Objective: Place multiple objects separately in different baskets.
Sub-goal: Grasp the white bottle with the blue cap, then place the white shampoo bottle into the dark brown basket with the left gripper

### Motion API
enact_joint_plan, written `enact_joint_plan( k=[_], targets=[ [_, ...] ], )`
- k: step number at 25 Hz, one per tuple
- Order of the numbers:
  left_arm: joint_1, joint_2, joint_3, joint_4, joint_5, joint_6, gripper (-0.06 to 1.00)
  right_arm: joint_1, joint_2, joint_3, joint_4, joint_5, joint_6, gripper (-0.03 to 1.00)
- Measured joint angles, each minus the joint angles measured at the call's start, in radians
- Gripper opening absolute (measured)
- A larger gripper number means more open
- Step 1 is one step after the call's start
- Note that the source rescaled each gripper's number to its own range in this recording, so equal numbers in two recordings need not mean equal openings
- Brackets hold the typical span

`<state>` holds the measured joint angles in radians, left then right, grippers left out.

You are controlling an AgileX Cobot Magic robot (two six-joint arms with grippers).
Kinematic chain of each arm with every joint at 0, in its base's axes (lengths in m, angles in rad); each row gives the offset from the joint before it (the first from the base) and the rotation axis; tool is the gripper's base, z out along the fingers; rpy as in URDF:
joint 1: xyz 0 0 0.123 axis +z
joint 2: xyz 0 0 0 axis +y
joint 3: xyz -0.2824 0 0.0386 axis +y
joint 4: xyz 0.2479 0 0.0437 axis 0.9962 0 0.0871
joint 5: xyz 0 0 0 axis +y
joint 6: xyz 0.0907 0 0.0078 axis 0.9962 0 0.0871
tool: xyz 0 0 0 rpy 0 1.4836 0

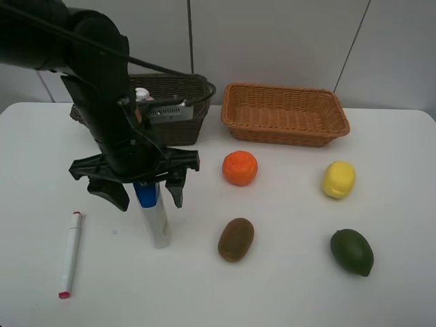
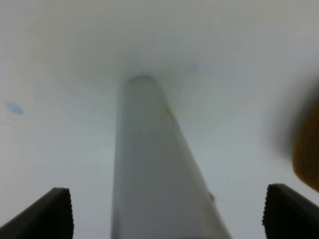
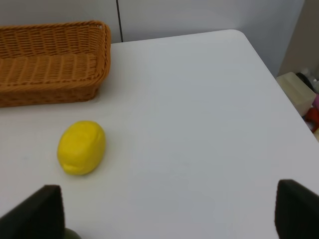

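My left gripper is open, low over the table, one finger on each side of the white blue-capped tube. In the left wrist view the tube lies between the fingertips. The white red-tipped marker lies to the left. The orange, kiwi, lemon and dark green fruit lie on the table. The dark brown basket holds a white-capped bottle; the spray bottle is hidden. The light basket looks empty. My right gripper is open, above the table near the lemon.
The left arm hides much of the dark basket. The light basket stands behind the lemon in the right wrist view. The table's right edge is close, with clutter beyond it. A blurred brownish thing shows beside the tube.
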<state>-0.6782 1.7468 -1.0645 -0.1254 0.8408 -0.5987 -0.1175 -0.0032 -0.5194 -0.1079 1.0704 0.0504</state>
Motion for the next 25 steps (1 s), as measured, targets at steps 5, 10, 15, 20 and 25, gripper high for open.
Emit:
enact_joint_plan(
  k=[5, 10, 15, 20, 25],
  targets=[
    [0.0, 0.011, 0.0, 0.004, -0.011, 0.037, 1.0, 0.0, 0.0, 0.0, 0.0, 0.0, 0.0, 1.0],
    [0.0, 0.011, 0.0, 0.007, -0.011, 0.038, 0.94, 0.0, 0.0, 0.0, 0.0, 0.0, 0.0, 1.0],
    [0.0, 0.011, 0.0, 0.013, 0.016, 0.04, 0.35, 0.0, 0.0, 0.0, 0.0, 0.0, 0.0, 1.0],
    [0.0, 0.005, -0.017, 0.025, 0.048, 0.118, 0.34, 0.0, 0.0, 0.0, 0.0, 0.0, 0.0, 1.0],
    [0.026, -0.073, -0.202, 0.069, 0.082, 0.194, 0.34, 0.0, 0.0, 0.0, 0.0, 0.0, 0.0, 1.0]
  ],
)
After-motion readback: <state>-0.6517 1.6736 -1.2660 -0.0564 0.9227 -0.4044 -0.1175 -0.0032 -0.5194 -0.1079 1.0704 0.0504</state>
